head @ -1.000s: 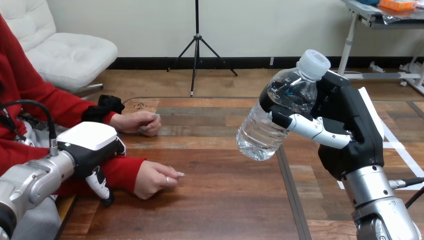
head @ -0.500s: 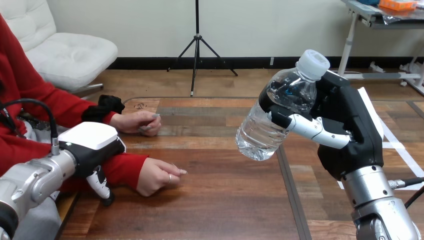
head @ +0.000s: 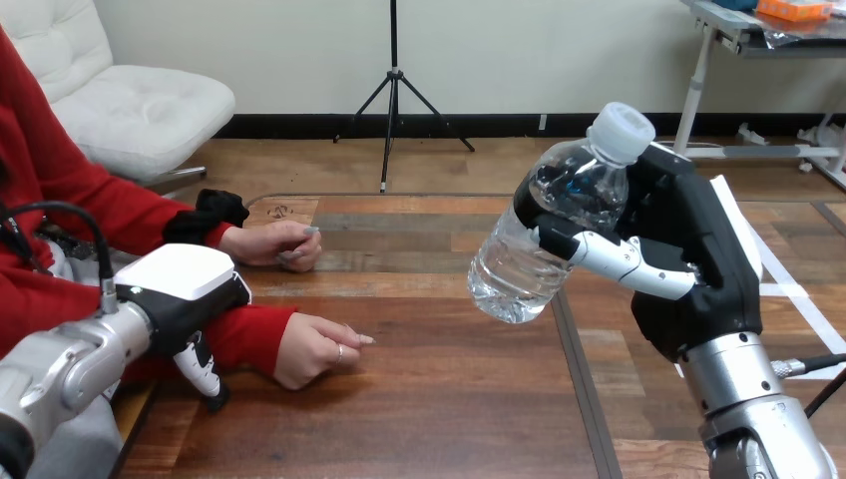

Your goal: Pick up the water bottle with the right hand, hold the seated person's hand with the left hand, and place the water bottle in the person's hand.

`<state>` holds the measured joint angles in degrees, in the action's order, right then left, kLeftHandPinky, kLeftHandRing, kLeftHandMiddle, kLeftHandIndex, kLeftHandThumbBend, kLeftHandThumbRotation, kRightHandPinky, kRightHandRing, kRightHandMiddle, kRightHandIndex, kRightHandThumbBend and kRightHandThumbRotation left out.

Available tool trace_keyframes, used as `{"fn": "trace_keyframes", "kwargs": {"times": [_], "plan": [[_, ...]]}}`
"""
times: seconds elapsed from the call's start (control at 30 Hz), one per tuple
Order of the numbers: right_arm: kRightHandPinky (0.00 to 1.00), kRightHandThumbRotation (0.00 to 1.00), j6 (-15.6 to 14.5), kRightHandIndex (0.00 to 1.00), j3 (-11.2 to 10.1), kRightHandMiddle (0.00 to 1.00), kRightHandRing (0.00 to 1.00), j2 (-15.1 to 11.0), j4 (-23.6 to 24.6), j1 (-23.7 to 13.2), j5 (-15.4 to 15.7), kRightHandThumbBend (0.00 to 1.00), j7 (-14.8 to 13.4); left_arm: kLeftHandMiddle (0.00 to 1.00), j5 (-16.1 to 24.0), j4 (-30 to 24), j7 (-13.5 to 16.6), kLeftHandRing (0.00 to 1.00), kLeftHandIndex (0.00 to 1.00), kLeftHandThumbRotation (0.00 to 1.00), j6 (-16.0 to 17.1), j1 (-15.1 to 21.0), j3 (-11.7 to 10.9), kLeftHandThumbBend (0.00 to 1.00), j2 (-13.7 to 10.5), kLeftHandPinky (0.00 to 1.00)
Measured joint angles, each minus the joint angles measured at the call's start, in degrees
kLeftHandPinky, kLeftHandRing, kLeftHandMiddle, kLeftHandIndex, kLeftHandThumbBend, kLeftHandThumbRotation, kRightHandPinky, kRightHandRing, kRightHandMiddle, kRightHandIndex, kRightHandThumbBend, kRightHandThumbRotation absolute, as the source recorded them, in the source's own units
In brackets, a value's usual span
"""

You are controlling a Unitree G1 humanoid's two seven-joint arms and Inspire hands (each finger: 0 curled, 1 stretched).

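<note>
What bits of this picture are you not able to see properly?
1. Head view: whether the left hand grips the person's sleeve; the hand's own white shell covers where they meet.
2. Head view: the far side of the water bottle, covered by the right hand holding it.
3. Head view: the palm of the person's nearer hand, turned down onto the table.

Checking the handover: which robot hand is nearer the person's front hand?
Left. The left robot hand is over the sleeve behind the person's front hand; the right robot hand holds the bottle up, far to the right.
</note>
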<state>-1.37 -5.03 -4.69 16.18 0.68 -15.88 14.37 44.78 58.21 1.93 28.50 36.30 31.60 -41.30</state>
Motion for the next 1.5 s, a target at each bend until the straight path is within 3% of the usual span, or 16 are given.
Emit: {"fn": "trace_keyframes", "kwargs": {"times": [0.63,1.13,1.5], "plan": [[0.31,0.0,0.77,0.45,0.78,0.44,0.37,0.28,-2.97,0.0,0.31,0.81,-0.32,0.41,-1.8,-3.93,0.28,0.36,0.41,0.0,0.21,-4.05,-2.39,0.91,-0.95,0.3],[0.33,0.0,2.42,0.45,2.98,0.45,0.38,0.73,-6.47,0.0,1.85,0.83,-0.31,0.39,-3.73,-7.97,0.86,0.33,0.37,0.0,0.45,-8.83,-4.87,0.9,-0.64,0.28],[0.34,0.0,3.3,0.46,4.2,0.45,0.39,1.94,-10.2,-0.07,3.21,0.84,-0.38,0.38,-5.0,-13.77,-1.49,0.32,0.38,0.0,-0.5,-12.39,-7.95,0.89,-1.35,0.27]]}}
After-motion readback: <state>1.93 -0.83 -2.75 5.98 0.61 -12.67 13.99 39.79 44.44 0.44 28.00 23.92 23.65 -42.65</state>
